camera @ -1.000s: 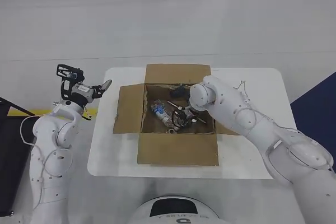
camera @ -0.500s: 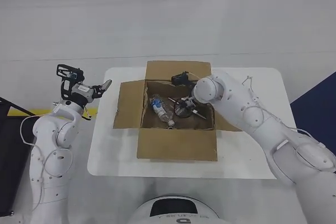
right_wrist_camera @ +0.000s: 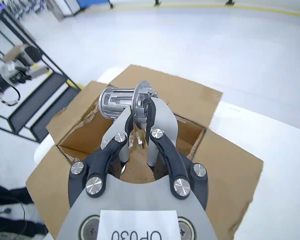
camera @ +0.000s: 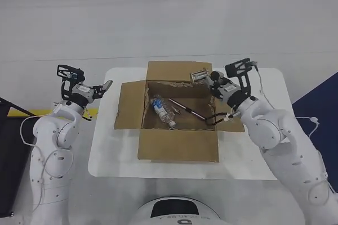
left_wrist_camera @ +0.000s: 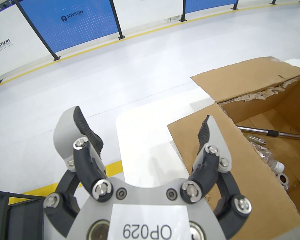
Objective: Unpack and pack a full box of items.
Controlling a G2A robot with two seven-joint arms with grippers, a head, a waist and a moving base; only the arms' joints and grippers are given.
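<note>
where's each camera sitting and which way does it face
Top view: above the arms, looking down at the white table and open cardboard box; both arms show.
Left wrist view: on the left wrist by the table's edge, facing the box and the floor beyond; the open left gripper shows.
Right wrist view: on the right wrist above the box, facing out across it to the floor beyond; the right gripper shows, shut on a metal cylindrical part.
Shared: all show the box; top and left wrist show the metal rod inside.
</note>
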